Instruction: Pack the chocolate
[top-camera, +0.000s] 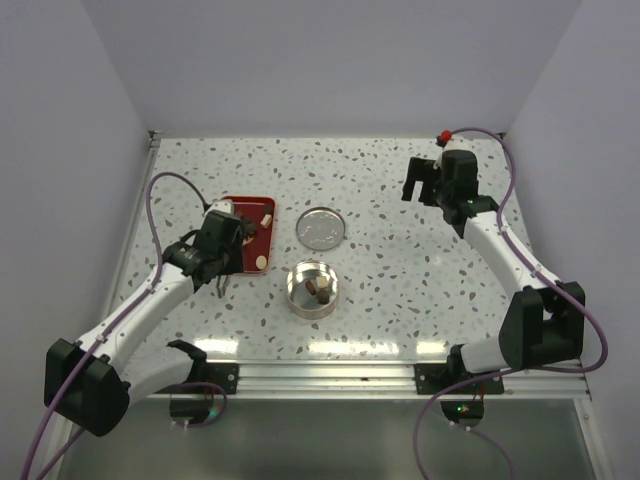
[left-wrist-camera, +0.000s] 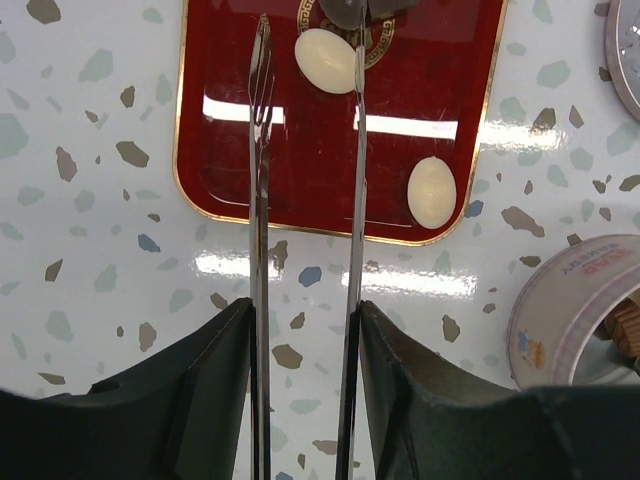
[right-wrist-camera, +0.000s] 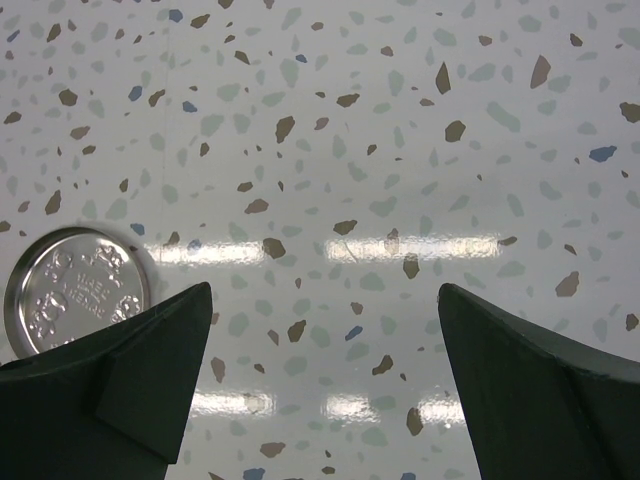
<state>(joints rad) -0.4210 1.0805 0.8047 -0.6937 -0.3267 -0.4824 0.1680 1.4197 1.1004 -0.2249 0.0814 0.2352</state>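
Observation:
Three pale cream chocolate pieces (left-wrist-camera: 325, 60) (left-wrist-camera: 432, 192) lie on a red tray (left-wrist-camera: 220, 150), with a dark piece (left-wrist-camera: 345, 12) at the tray's far end. My left gripper (left-wrist-camera: 305, 315) holds thin metal tongs (left-wrist-camera: 260, 200), whose blades stand apart over the tray; the right blade's tip is beside the upper cream piece. The open round tin (top-camera: 312, 288) holds brown chocolate (top-camera: 320, 293). My right gripper (right-wrist-camera: 325, 300) hangs open over bare table at the far right (top-camera: 425, 185).
The tin's round embossed lid (top-camera: 321, 228) lies flat behind the tin, right of the red tray (top-camera: 262, 215). The tin's rim (left-wrist-camera: 565, 310) shows at the lower right of the left wrist view. White walls close in the table.

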